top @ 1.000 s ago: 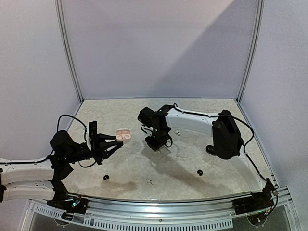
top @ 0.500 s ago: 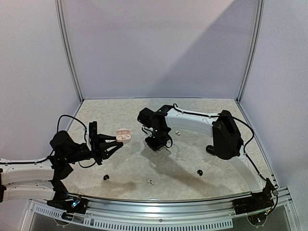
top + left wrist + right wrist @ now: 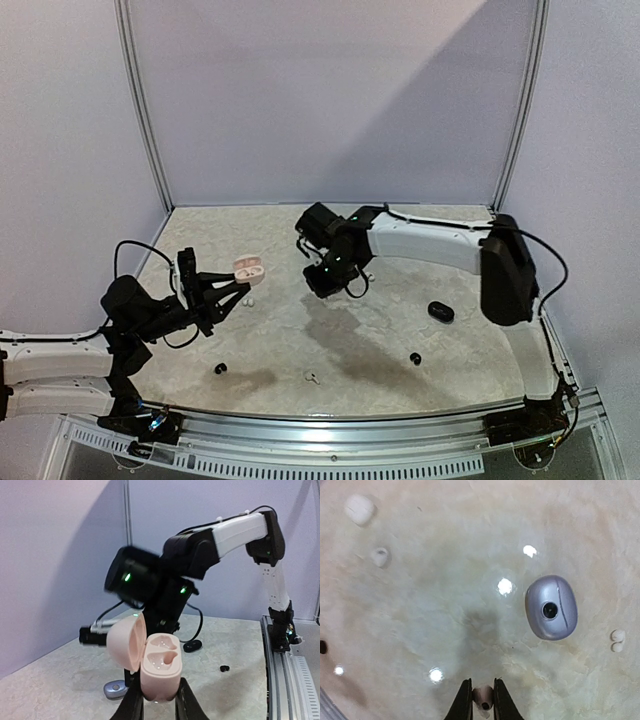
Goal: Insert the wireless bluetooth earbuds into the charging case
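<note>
- Progress check: the pink charging case (image 3: 161, 665) is up off the table (image 3: 300, 340) on the left side, lid swung open. Both wells look empty, so no earbud is seated yet.
- The left gripper (image 3: 159, 702) is clamped on the case's lower body, fingers tight against both sides, and presents it toward the middle.
- The right gripper (image 3: 481, 700) hangs over the middle of the table, jaws nearly together, pinching a small pale earbud (image 3: 482, 696) between the tips.
- The pick looks done, I'd say; the carry across to the case and the seating are left.
- Loose on the table: a white stemmed bud (image 3: 312, 378) near the front, a black bud (image 3: 220, 368) near left, and another black bud (image 3: 415, 358) near right.
- A grey case (image 3: 551, 607) lies under the right gripper, and a black case (image 3: 440, 312) sits to the right.
</note>
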Robot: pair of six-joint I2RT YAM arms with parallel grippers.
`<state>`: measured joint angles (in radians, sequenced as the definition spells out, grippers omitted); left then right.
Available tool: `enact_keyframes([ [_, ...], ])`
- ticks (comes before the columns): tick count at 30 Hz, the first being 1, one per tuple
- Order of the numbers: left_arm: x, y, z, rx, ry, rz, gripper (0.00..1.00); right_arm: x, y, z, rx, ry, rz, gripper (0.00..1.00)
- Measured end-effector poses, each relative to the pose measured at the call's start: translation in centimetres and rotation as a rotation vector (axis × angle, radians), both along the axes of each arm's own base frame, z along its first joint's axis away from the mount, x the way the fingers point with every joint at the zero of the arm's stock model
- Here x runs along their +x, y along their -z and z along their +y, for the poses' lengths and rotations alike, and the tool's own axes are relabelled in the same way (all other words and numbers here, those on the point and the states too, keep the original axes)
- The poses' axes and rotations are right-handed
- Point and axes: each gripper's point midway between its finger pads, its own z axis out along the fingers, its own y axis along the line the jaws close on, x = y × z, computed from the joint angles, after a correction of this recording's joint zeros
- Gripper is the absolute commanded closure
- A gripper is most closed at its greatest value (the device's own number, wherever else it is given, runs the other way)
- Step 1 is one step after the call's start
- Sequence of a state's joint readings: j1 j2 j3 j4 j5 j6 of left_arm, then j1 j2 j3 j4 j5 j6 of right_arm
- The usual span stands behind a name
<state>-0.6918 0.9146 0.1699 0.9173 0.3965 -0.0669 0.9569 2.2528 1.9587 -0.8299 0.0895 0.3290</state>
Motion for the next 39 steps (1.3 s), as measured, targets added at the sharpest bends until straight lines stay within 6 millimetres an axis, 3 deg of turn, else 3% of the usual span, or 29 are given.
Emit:
enact_keyframes([
  [3,0.4,-1.0,0.4,-0.023,-0.041,-0.045,1.0,-0.1,-7.6,1.2,0.219,-0.015,-0.133,1.0],
  [5,0.5,-1.6,0.7,-0.036,-0.06,-0.076,1.0,-0.8,-14.0,1.9,0.393,-0.039,-0.246,1.0],
  [9,0.6,-2.7,1.0,-0.05,-0.088,-0.142,1.0,-4.3,-24.6,3.4,0.702,-0.154,-0.438,1.0],
  [11,0.6,-3.0,1.0,-0.055,-0.089,-0.165,1.0,-6.5,-28.3,4.4,0.833,-0.237,-0.501,1.0],
  [13,0.4,-3.3,1.0,-0.06,-0.088,-0.182,1.0,-8.7,-30.4,5.5,0.933,-0.327,-0.54,1.0],
  [17,0.3,-4.0,1.1,-0.081,-0.085,-0.196,1.0,-11.9,-31.0,7.0,1.029,-0.489,-0.552,1.0],
  [23,0.1,-5.2,1.0,-0.126,-0.071,-0.188,1.0,-14.2,-30.7,7.7,1.115,-0.626,-0.574,1.0],
  [30,-0.2,-5.7,0.8,-0.148,-0.052,-0.177,1.0,-14.5,-30.5,8.4,1.14,-0.661,-0.602,1.0],
  [39,-0.2,-5.9,0.8,-0.156,-0.048,-0.173,1.0,-13.9,-27.7,9.7,1.1,-0.663,-0.579,1.0],
])
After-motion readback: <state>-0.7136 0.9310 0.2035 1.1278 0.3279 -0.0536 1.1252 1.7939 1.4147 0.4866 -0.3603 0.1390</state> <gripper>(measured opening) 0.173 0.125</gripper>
